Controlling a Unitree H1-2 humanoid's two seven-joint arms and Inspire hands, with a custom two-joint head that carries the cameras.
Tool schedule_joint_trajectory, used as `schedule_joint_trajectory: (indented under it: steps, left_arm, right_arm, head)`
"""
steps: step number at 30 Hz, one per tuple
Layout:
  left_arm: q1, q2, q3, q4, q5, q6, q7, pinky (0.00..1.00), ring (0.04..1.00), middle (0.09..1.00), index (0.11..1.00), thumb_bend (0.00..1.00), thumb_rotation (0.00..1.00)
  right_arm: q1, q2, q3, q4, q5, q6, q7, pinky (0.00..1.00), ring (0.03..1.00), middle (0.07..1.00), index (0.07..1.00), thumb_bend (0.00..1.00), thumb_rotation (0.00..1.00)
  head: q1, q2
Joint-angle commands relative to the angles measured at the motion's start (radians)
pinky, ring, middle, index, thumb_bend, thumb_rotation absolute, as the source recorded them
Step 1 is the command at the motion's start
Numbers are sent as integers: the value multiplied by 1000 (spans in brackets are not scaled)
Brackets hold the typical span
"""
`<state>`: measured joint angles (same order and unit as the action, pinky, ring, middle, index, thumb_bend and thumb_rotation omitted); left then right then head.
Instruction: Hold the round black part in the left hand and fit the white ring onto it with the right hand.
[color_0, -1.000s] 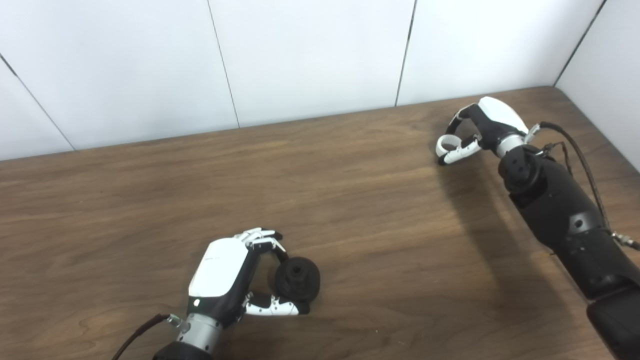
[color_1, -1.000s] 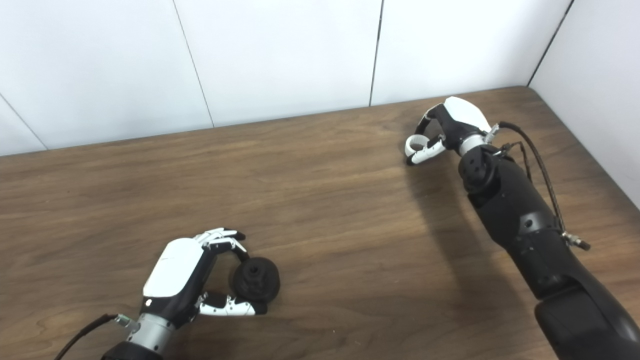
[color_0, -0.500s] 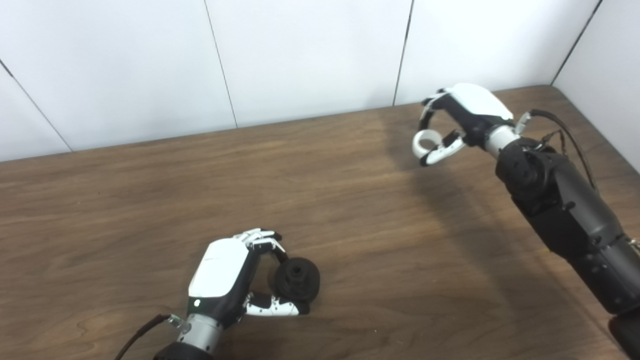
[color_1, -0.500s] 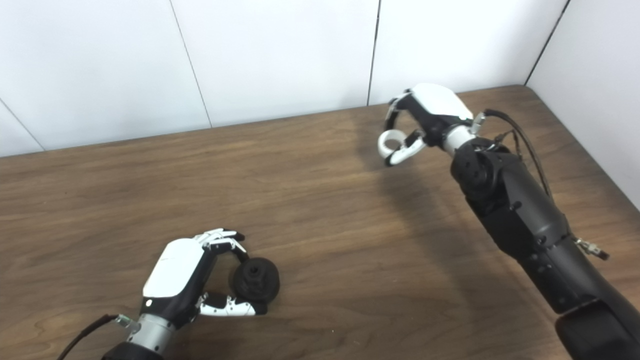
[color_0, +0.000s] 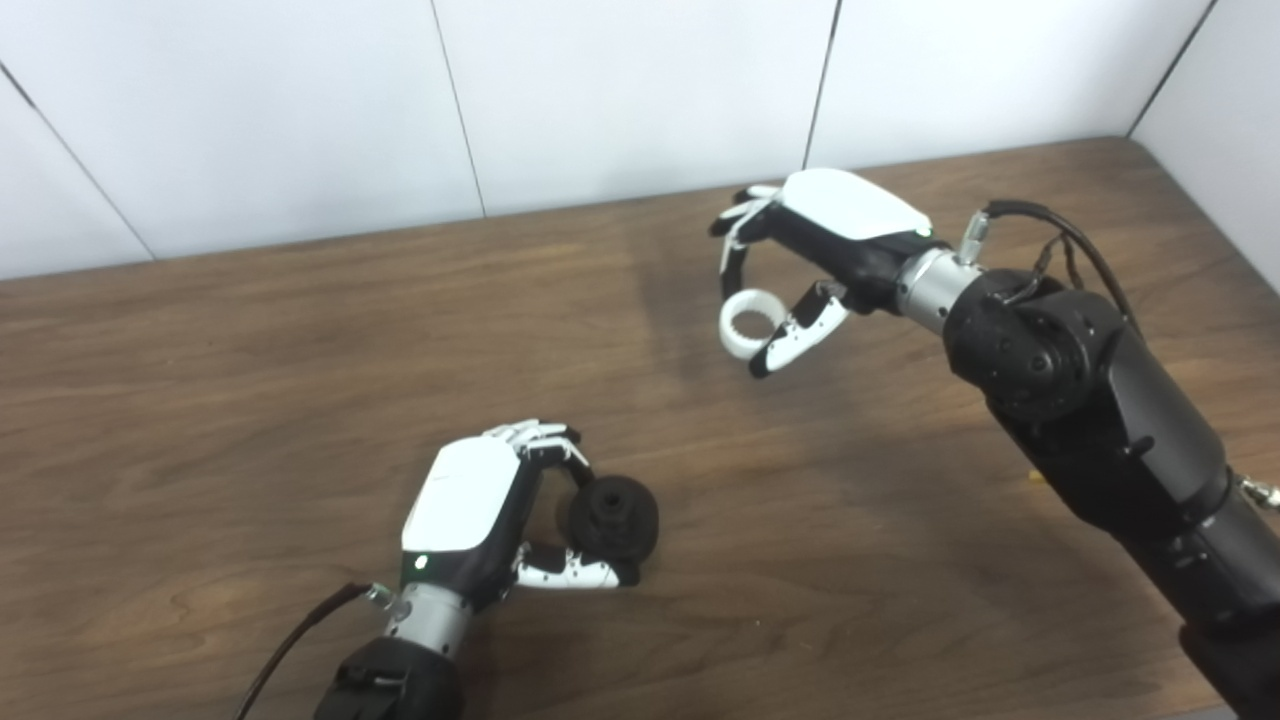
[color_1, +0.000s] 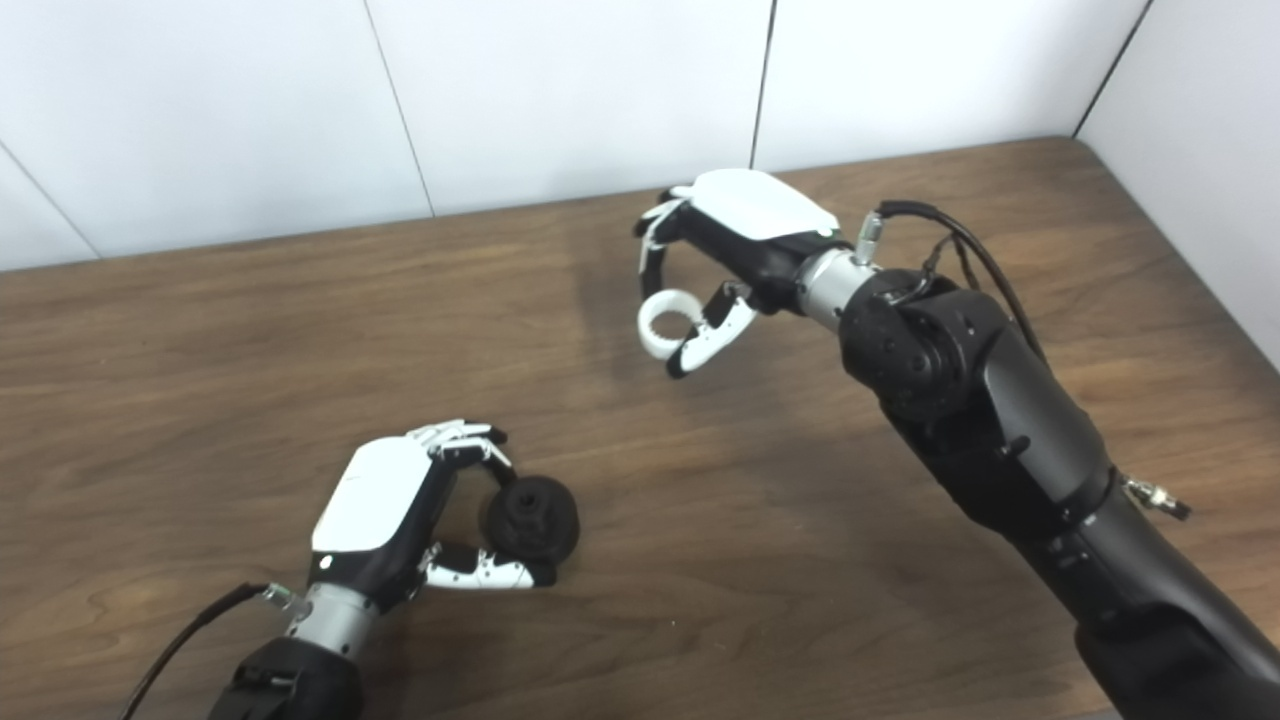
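White ring (color_0: 748, 323) pinched in right hand (color_0: 815, 232) (above table (color_0: 250, 350))

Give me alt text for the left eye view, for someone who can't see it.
The right robot hand holds a white plastic ring above a dark brown wooden table. Nearer the camera, the left robot hand grips a round black part low over the table. White wall panels stand behind.

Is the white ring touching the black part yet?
Apart. Left eye view shows bare table between the white ring, held in the right hand, and the black part.
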<state>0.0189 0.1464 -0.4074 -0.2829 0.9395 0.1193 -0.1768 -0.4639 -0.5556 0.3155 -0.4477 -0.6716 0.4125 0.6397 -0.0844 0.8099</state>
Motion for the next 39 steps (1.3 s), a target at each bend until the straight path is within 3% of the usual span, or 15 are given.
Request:
schedule_joint_trajectory:
  steps: [1,13,29,39]
  left_arm:
    - [-5,-3,-12,-9,10,16,-40,836,844,789,489,516,48]
    - [-14,-19,-32,-21,34,46,-59,858,849,789,489,515,48]
    - [-23,-26,-45,-29,50,68,-77,861,851,790,489,515,48]
    - [-24,-31,-43,-35,51,70,-85,862,853,791,489,515,48]
  right_arm:
    - [-38,4,-11,-50,16,-2,18,879,951,853,484,523,145]
    - [4,77,61,-177,41,3,134,929,971,864,485,522,148]
    - [41,162,134,-178,-2,-6,152,956,988,872,484,520,142]
    - [48,172,142,-134,-37,-68,129,949,987,873,484,519,143]
  head:
    - [8,7]
    - [42,28]
    - [59,45]
    - [60,53]
